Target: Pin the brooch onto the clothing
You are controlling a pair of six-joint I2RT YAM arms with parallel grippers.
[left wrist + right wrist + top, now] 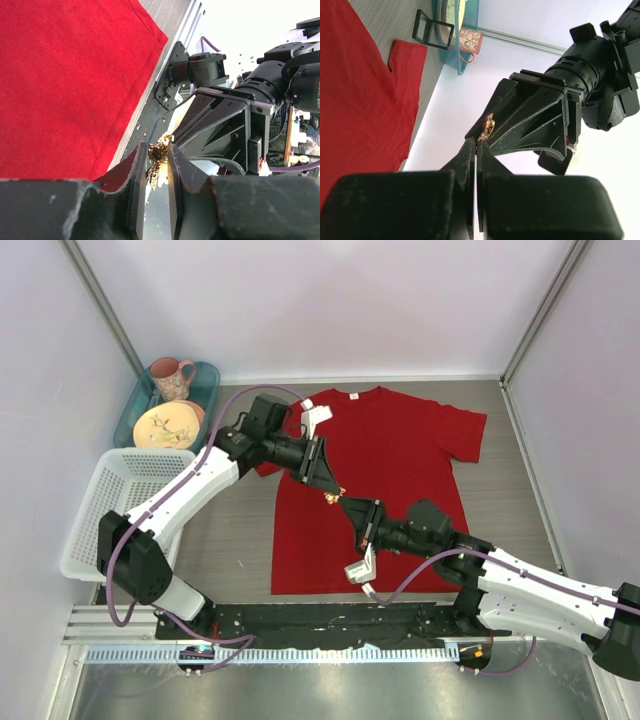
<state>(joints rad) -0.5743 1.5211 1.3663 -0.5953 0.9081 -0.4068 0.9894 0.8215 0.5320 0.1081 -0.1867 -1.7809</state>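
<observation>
The left gripper (329, 488) has the brooch (331, 497) between its parted fingertips, raised above the middle of the shirt (410, 450). Tip to tip with it, the right gripper (346, 503) pinches the brooch, fingers almost together.

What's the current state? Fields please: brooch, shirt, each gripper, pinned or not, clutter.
brooch: brooch raised above the shirt, between both grippers' tips
shirt: red T-shirt lying flat
left gripper: partly open around the brooch
right gripper: shut on the brooch, from the opposite side
pinned: not yet
clutter: teal tray holding mug and plate; white basket far left
</observation>
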